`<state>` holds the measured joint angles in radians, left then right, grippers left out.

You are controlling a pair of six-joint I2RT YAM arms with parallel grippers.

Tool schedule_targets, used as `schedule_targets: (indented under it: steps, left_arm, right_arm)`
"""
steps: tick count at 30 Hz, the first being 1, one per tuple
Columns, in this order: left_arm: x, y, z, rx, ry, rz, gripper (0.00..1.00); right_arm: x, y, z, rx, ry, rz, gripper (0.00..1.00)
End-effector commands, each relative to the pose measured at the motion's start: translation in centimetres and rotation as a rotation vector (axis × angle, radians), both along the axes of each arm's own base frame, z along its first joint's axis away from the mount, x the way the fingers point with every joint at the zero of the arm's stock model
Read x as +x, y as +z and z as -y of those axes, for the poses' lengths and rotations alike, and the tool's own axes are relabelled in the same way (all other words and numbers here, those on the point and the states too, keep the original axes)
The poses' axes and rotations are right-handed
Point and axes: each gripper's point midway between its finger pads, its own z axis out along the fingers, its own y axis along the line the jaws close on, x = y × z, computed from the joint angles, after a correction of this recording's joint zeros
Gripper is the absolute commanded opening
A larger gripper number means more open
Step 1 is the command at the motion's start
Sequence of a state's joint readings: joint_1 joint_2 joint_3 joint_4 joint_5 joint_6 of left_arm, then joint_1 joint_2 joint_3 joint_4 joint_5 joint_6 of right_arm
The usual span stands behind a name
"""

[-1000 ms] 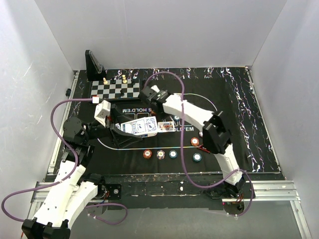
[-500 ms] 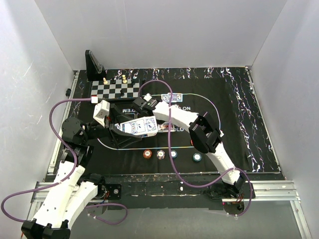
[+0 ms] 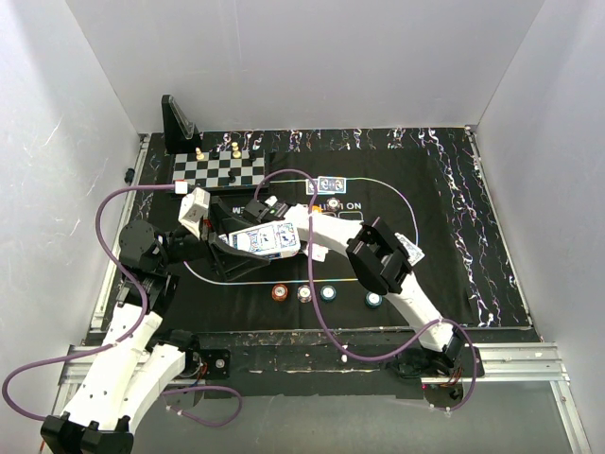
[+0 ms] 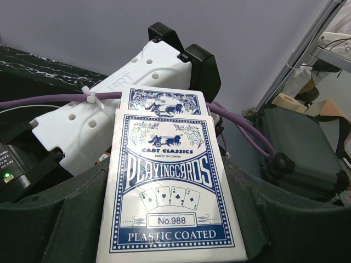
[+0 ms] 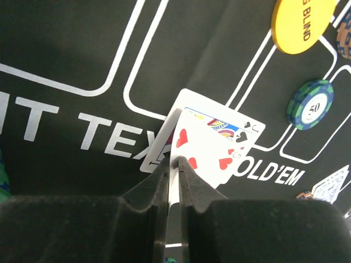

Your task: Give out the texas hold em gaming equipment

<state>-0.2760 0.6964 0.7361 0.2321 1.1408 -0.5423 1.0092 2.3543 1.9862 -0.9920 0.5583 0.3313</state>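
Playing cards, face-up pair: red-pipped card (image 5: 205,148) overlapping a jack of clubs (image 5: 241,127), located just beyond the right short end of the card box (image 3: 267,241).

- **Relation to fingers:** the red-pipped card is found directly ahead of the right gripper (image 5: 175,163). Its near edge is aligned with the slit and its long axis is directed away from the fingertips. The right gripper is the nearer one.
- **Right fingers:** drawn close, with a pale sliver left between. Whether the card is pinched or lies free on the mat (image 5: 66,44) cannot be told.
- **Card box:** clamped in the left gripper (image 3: 244,249), with one blue-backed card (image 4: 164,101) standing out of its end.
- **Hidden or unclear:** from above, the pair beside the card box is partly covered by the right arm. The red card's rank cannot be read. A blue-patterned corner (image 5: 330,185) is cut off and not identified.
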Motion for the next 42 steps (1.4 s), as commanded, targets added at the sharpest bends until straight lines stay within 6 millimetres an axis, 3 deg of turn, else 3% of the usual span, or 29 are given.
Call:
schedule_targets:
  steps: [1, 7, 16, 18, 24, 33, 37, 40, 42]
  left_arm:
    - [-0.1, 1.7, -0.3, -0.019, 0.022, 0.049, 0.00]
    - [-0.2, 1.7, -0.2, -0.019, 0.019, 0.054, 0.00]
    - [-0.3, 1.9, -0.3, -0.016, 0.023, 0.070, 0.00]
    - [-0.2, 1.9, -0.3, -0.016, 0.025, 0.070, 0.00]
    - [-0.1, 1.8, -0.2, -0.010, 0.016, 0.074, 0.00]
    - [0.2, 1.3, -0.3, -0.001, 0.029, 0.101, 0.00]
    - [1.0, 1.1, -0.1, -0.006, 0.039, 0.106, 0.00]
    - [1.4, 1.0, 0.1, -0.008, 0.028, 0.095, 0.00]
    - [1.8, 1.0, 0.1, -0.013, 0.036, 0.097, 0.00]
  right_arm:
    - [-1.5, -0.6, -2.3, 0.181, -0.046, -0.075, 0.26]
    - [-2.1, 0.0, -2.7, 0.257, -0.052, -0.097, 0.54]
    - [-4.2, 0.7, -3.9, 0.395, -0.045, -0.190, 0.70]
    - [-4.5, 1.8, -3.9, 0.440, -0.055, -0.199, 0.73]
    - [-3.9, 7.6, -2.5, 0.626, -0.125, -0.212, 0.76]
    - [-2.8, 17.9, 3.1, 1.139, -0.272, -0.281, 0.85]
    - [-2.9, 20.7, 6.0, 1.348, -0.323, -0.314, 0.87]
    - [-3.1, 23.9, 7.1, 1.529, -0.305, -0.324, 0.88]
    - [-3.8, 27.1, 7.1, 1.670, -0.209, -0.333, 0.88]
